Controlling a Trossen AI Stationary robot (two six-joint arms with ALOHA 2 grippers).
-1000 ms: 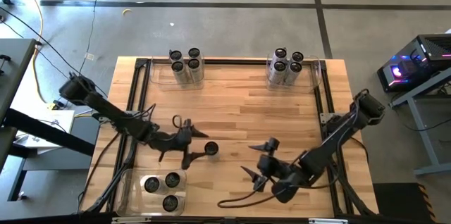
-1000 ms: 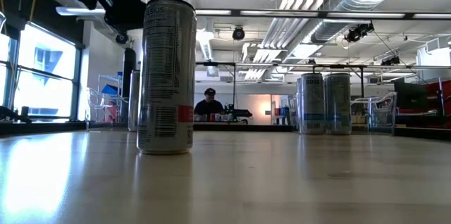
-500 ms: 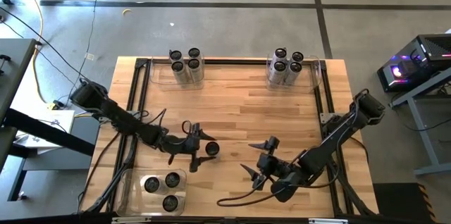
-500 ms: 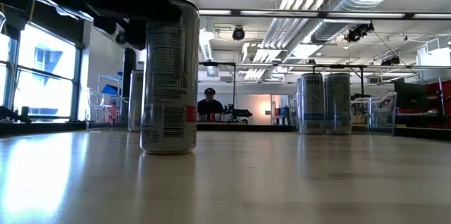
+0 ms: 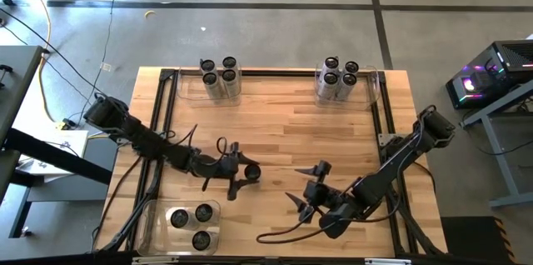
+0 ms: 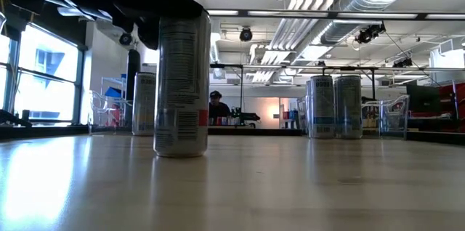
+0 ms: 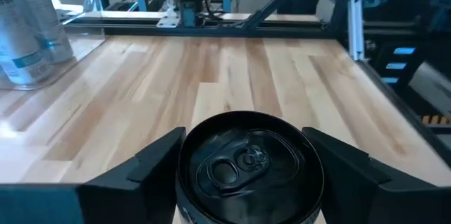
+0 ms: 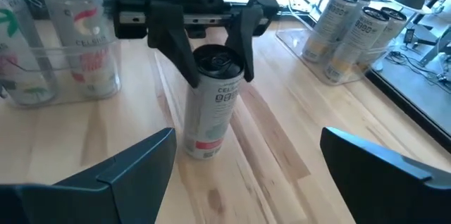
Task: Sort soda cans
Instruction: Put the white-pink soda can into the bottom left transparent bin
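One soda can (image 5: pixel 251 171) stands upright on its base on the wooden table (image 5: pixel 333 132), left of centre. Its sides are silver and its top is dark (image 7: pixel 246 164). My left gripper (image 5: pixel 244 172) reaches in from the table's left and is shut on the can's top end. My right gripper (image 5: pixel 305 187) hangs open to the can's right, a little nearer the front edge. It faces the can (image 8: pixel 211 104), with nothing between its fingers. My left gripper pinches the can just under its top rim (image 8: pixel 213 76), one finger (image 7: pixel 151 160) on each side. The fingers come nearly level from the table's left, tipped slightly down. The can stands upright with its base (image 6: pixel 182 151) on the table.
A clear bin (image 5: pixel 187 88) at the far left holds several cans, and another (image 5: pixel 373 90) at the far right holds several more. A third bin (image 5: pixel 154 219) at the near left holds three cans. Black rails (image 5: pixel 387 132) frame the table's edges. Bare wood lies between the far bins and the grippers.
My left gripper has gone down and toward the table's right, up to the can. Its fingers have closed in on the can's top end. The can, still upright, has slid a little toward the table's right.
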